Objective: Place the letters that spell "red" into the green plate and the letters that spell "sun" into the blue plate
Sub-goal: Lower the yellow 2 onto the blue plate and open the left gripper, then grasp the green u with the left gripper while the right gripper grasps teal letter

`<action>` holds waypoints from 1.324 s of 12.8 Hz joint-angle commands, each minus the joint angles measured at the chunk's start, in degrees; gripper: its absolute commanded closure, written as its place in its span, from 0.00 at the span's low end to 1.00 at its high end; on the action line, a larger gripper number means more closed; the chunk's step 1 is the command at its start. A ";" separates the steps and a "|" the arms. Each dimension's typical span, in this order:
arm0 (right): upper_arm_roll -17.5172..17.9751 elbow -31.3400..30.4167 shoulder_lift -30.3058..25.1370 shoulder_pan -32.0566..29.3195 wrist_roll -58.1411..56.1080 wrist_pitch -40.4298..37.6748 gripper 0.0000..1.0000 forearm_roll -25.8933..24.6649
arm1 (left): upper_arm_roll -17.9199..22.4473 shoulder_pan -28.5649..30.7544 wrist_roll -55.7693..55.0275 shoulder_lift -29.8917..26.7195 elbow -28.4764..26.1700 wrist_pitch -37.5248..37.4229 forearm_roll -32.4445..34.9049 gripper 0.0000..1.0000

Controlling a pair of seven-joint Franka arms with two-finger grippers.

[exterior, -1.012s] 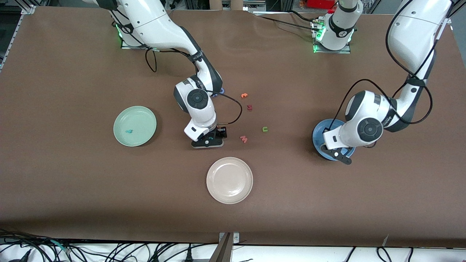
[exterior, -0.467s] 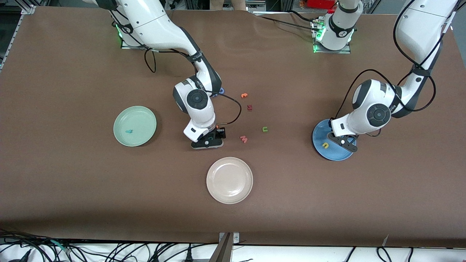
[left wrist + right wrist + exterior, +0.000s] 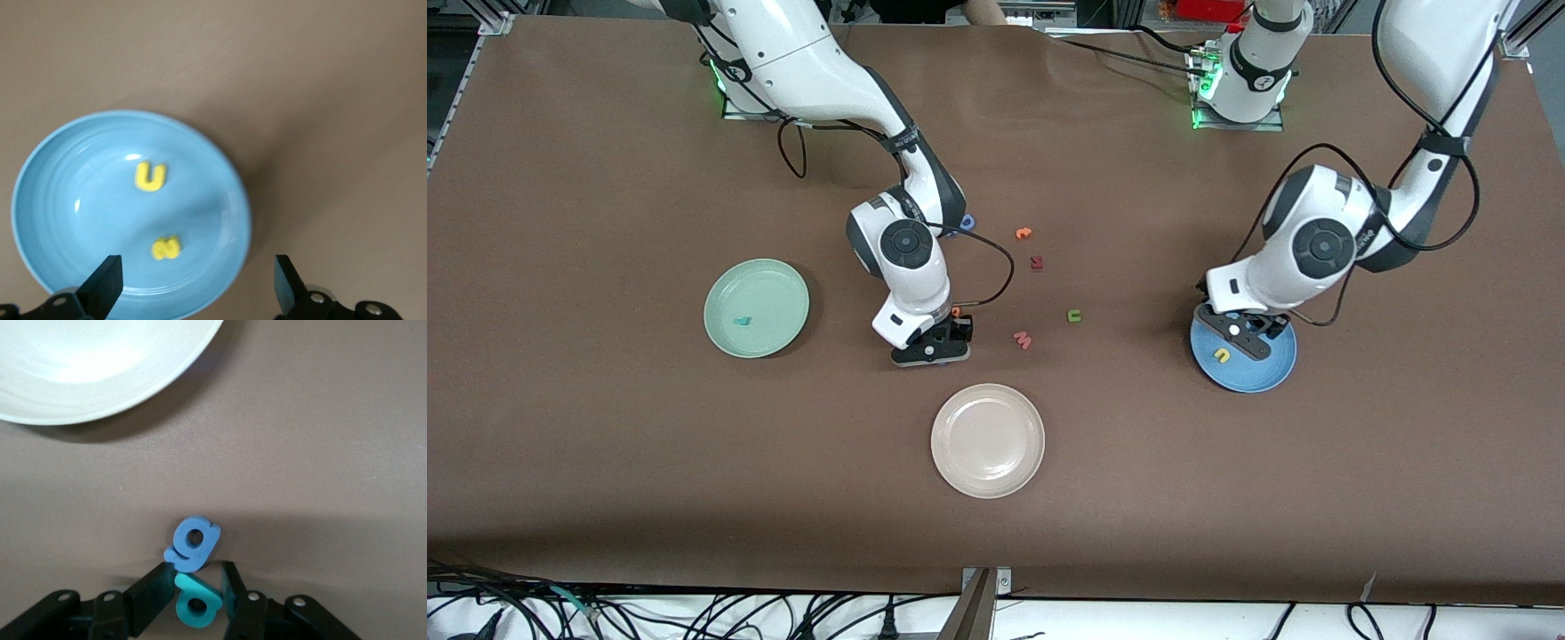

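Looks like a robotics lab: brown-covered table [image 3: 605, 444], bolted-down arm bases with green status lights [image 3: 1199, 89], aluminium framing [image 3: 503, 22] at the edge, tangled cables [image 3: 694, 609] along the floor

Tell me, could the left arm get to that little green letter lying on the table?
Probably yes: the left gripper hangs open over the blue plate, and only bare table lies between it and the green letter.

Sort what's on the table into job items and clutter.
Job: green plate, teal "r" in it, teal "d", orange "e", blue plate, yellow "u" and yellow "s" in it, green arch letter.
Clutter: cream-white plate, pink "w", dark red letter, orange curly letter, blue letter touching the "d".
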 commanded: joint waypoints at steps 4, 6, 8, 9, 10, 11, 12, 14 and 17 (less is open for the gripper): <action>0.29 0.87 1.40 -0.21 -0.15 -0.33 0.60 -0.10 | -5.39 -6.53 -25.87 3.40 2.75 -0.95 1.14 0.00; 0.38 0.78 1.31 -0.21 0.03 -2.43 0.59 0.16 | -5.13 -11.71 -37.83 8.05 7.57 -0.94 1.93 0.00; 0.47 0.78 1.05 -0.56 0.03 -4.89 0.59 0.34 | -4.34 -15.94 -46.02 12.01 11.97 -0.94 2.02 0.00; 0.47 0.78 1.05 -0.56 0.03 -5.69 0.59 0.51 | -3.73 -17.53 -48.06 13.68 13.99 -0.94 2.02 0.00; 0.47 0.78 1.05 -0.56 0.03 -5.69 0.59 0.51 | -2.24 -18.85 -48.86 15.01 15.40 -0.60 2.10 0.00; 0.47 0.87 1.05 -0.56 0.03 -5.70 0.59 0.51 | -0.57 -20.77 -48.96 15.89 16.29 -0.42 2.45 0.00; 0.47 0.87 1.05 -0.56 0.03 -5.70 0.59 0.51 | 1.44 -23.23 -49.48 16.77 17.17 -0.33 3.59 0.00; 0.47 0.87 1.05 -0.56 -0.06 -5.70 0.62 0.51 | 3.83 -26.32 -53.59 18.88 18.58 1.50 4.30 0.00; 0.47 0.87 1.05 -0.56 -0.06 -5.78 0.72 0.51 | 4.01 -26.42 -57.22 20.55 18.49 5.12 4.48 0.00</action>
